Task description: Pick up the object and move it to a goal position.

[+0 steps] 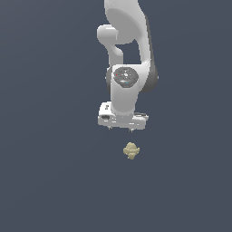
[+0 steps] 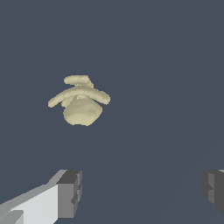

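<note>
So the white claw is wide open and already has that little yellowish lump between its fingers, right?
Not quite. The gripper is wide open, but the object is not between its fingers; in the wrist view it lies apart from them, untouched.

A flat, uniform dark slate-blue surface [image 1: 45, 181] fills both the exterior and wrist views from edge to edge, evenly lit and matte, with only a faint diagonal band of slightly lighter tone in the wrist view.
</note>
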